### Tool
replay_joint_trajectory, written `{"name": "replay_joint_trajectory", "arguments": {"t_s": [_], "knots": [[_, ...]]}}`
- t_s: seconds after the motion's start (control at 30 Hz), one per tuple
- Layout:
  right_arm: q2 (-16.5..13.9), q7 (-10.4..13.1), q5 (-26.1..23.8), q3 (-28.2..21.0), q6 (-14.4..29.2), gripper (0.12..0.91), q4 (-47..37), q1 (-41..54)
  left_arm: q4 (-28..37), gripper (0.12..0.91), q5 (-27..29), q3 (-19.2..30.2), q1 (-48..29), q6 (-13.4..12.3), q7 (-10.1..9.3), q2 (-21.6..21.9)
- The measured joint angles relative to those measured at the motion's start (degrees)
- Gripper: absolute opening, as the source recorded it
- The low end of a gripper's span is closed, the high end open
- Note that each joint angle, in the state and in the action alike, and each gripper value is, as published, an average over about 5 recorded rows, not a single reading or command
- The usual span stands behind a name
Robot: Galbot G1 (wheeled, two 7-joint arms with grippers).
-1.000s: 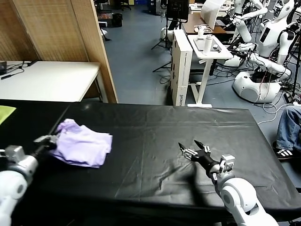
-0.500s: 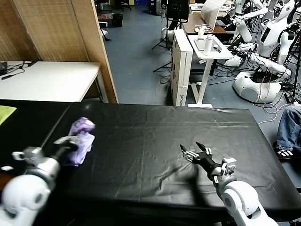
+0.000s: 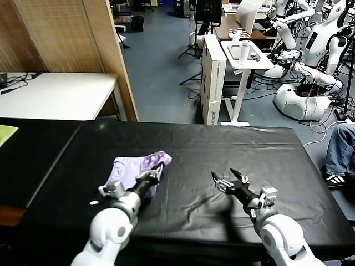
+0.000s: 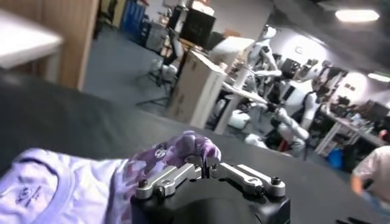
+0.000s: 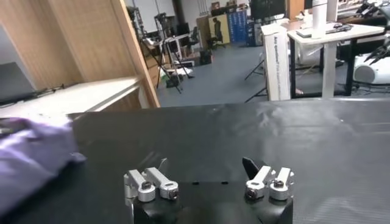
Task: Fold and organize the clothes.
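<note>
The lavender-purple T-shirt (image 3: 133,169) lies bunched on the black table (image 3: 222,149), left of centre, with its darker purple print showing near the gripper. My left gripper (image 3: 155,173) is shut on a fold of the shirt; in the left wrist view the gripper (image 4: 209,171) pinches the printed fabric (image 4: 183,150). My right gripper (image 3: 227,179) is open and empty over the table, right of centre, apart from the shirt. In the right wrist view the gripper (image 5: 204,167) stands wide, with the shirt (image 5: 30,158) off to one side.
A yellow-green cloth (image 3: 6,133) lies at the far left edge. A white table (image 3: 55,94) and wooden screen (image 3: 72,33) stand behind left. A white stand (image 3: 244,61) and other robots (image 3: 310,50) are behind the table. A seated person's jeans (image 3: 341,149) show at far right.
My left gripper has dragged the T-shirt from the table's left end toward the centre. The right gripper has stayed nearly still and open.
</note>
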Motion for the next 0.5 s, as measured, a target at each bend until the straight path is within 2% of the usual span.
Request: {"name": "replay_joint_trajectory", "arguments": {"t_s": [0.13, 0.27, 0.33, 0.5], "knots": [[0.7, 1.8, 4.0, -3.0, -1.7, 0.907, -0.8, 1.8, -2.2, 0.617, 0.1, -0.6, 1.0, -0.2, 0.45, 0.7], [2.0, 3.7, 8.8, -6.2, -2.9, 0.907, -2.0, 4.0, -4.8, 0.833, 0.1, -2.2, 2.1, -0.9, 0.48, 2.3], [2.9, 4.3, 10.3, -7.7, -3.1, 0.907, -2.8, 5.1, -5.9, 0.887, 0.2, -3.2, 2.7, -1.3, 0.49, 3.2], [5.8, 4.8, 11.7, -11.3, -3.5, 0.907, -5.8, 8.1, -7.5, 0.906, 1.3, -5.2, 4.6, -1.8, 0.52, 4.5]]}}
